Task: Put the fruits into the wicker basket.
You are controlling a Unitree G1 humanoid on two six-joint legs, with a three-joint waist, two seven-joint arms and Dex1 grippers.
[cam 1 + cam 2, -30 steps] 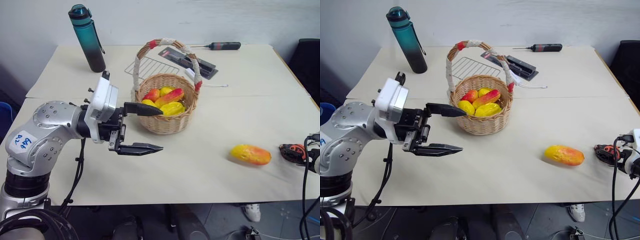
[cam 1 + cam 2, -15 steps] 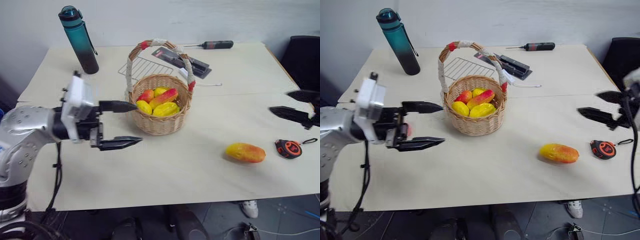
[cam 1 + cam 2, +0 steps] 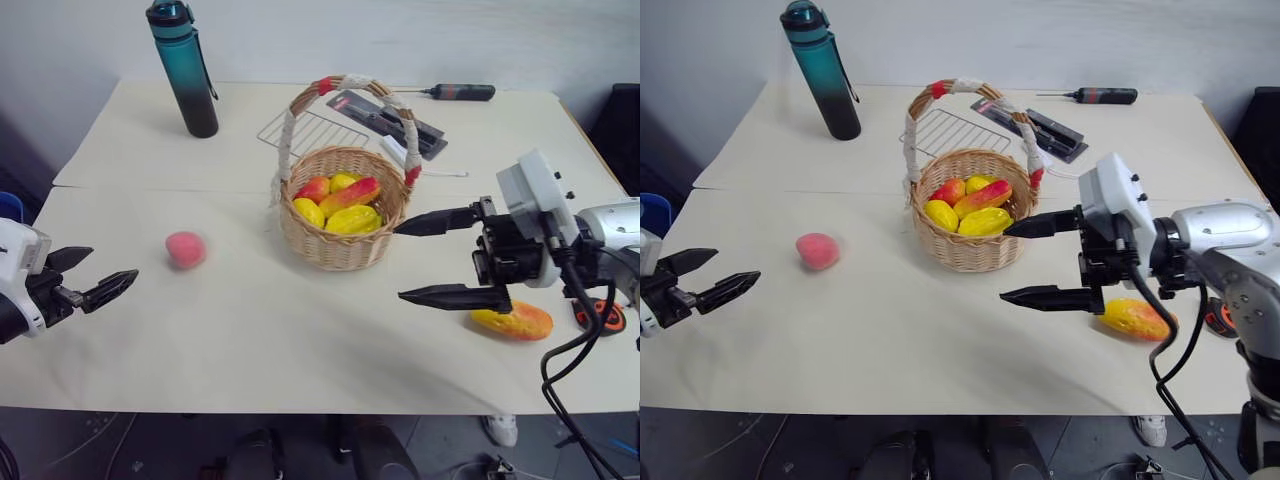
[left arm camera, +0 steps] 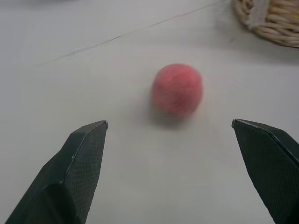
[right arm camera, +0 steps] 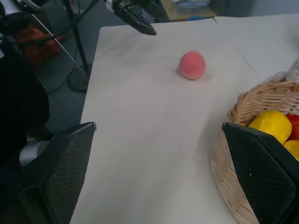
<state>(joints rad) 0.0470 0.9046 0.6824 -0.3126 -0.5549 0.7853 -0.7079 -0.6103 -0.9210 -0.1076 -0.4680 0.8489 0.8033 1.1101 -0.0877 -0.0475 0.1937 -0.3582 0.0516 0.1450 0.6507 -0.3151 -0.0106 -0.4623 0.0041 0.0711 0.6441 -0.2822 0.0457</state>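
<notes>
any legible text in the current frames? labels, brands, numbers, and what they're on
None can be read.
Black package behind the wicker basket: pale marks on it, too small to read.
Teal water bottle: no print readable.
Orange-black tape measure: mostly hidden, no readable label.
Screwdriver, fruits in the basket, pink peach, mango: no markings seen.

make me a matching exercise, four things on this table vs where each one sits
Things:
1. pink fruit
2. mango
3. water bottle
4. screwdriver

Places:
A. far edge of the table, behind the wicker basket to its right
B. far left corner
C. left of the basket, alone
D. near right, under the right hand

Pairs: 1-C, 2-D, 3-B, 4-A
</notes>
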